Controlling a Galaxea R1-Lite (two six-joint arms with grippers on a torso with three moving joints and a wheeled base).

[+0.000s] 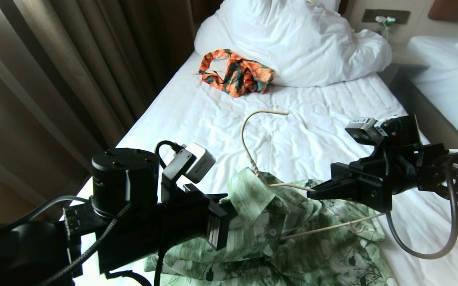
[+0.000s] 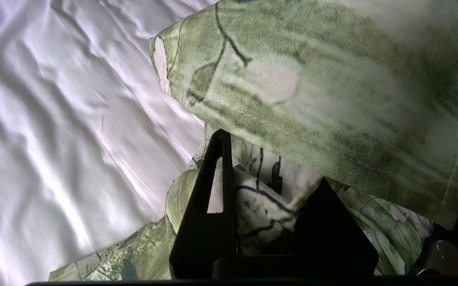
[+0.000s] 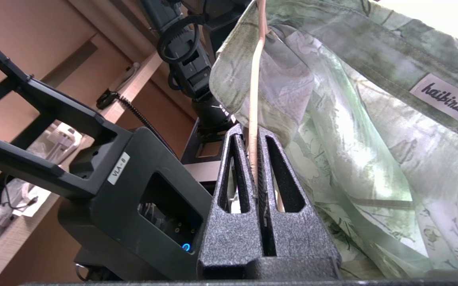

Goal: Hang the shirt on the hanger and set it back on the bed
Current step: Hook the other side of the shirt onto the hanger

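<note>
Partly draped, the shirt (image 1: 292,234), light green with white flowers and dark leaves, is bunched at the near end of the bed (image 1: 312,135), its collar raised around the neck of the hanger (image 1: 253,159), whose hook stands above. From the right, the right gripper (image 1: 312,193) is clamped level on the hanger's wire. The left gripper (image 2: 268,206) is narrowed around a fold of shirt fabric.

Black arms, braided cables, grey-white wrist cameras; right gripper (image 3: 256,159) has textured slotted fingers (mount label "VLA-8").
</note>
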